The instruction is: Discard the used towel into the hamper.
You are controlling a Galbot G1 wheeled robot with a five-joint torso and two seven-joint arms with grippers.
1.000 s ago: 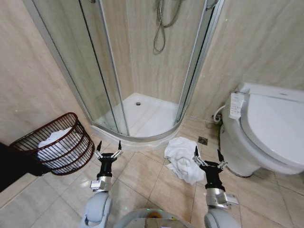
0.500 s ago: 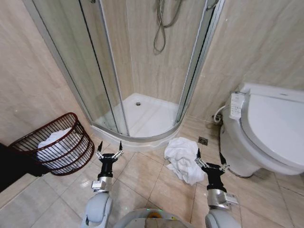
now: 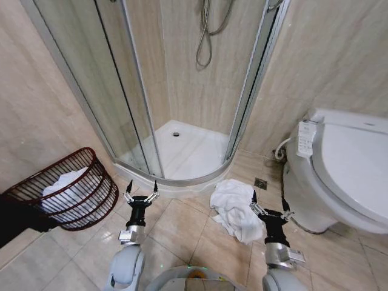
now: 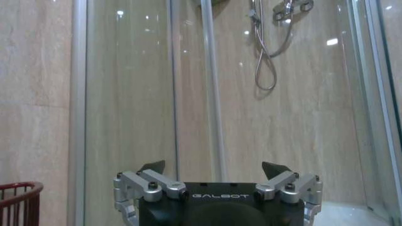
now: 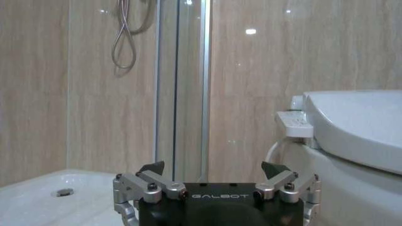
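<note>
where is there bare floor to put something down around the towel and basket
Bare tiles lie between the hamper and the towel, in front of the shower tray; the open left gripper hangs over that stretch. It is crowded on the right: the towel lies between the tray's curb and the toilet, with the open right gripper over its edge.

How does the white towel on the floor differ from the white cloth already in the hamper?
The towel on the floor lies loose on the bare tiles between the shower tray and the toilet, just ahead of the open right gripper; the cloth in the hamper sits inside the tilted wire hamper, off to the left. The floor towel shows whole, spread and rumpled; the hamper cloth is partly screened by the weave. Both are white and crumpled.
</note>
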